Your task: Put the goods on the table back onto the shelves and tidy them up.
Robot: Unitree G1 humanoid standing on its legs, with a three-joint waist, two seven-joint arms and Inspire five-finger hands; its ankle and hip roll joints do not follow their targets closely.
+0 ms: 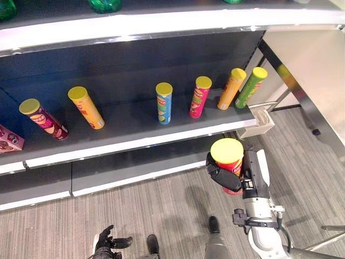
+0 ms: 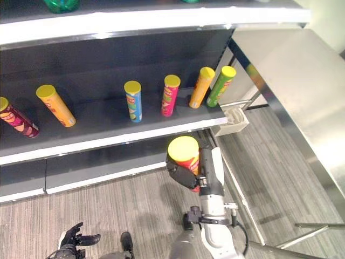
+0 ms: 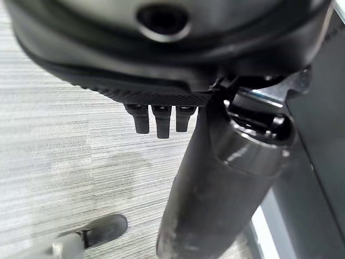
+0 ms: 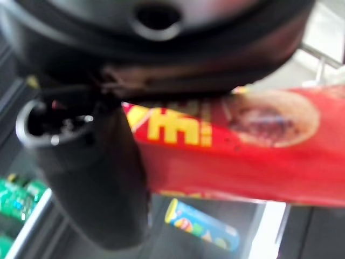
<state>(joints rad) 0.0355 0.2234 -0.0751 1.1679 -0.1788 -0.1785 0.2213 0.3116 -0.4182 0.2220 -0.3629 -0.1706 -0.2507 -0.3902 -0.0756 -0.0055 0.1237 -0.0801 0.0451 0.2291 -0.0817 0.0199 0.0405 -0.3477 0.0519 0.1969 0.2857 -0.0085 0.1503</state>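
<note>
Six chip cans on shelf (image 1: 135, 137); your right robot hand (image 1: 226, 175) clutches red chip can (image 1: 229, 156), unshelved; left robot hand (image 1: 105, 243) relaxed

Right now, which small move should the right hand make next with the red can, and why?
Probably lift the red chip can forward toward the shelf. The right hand grips it upright below the shelf edge, and a gap shows between the blue can and the orange can.

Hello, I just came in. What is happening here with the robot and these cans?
The robot's right hand holds a red can with a yellow lid upright, in front of the shelf. Six more cans stand in a row on that shelf. The left hand hangs low over the floor, holding nothing.
</note>
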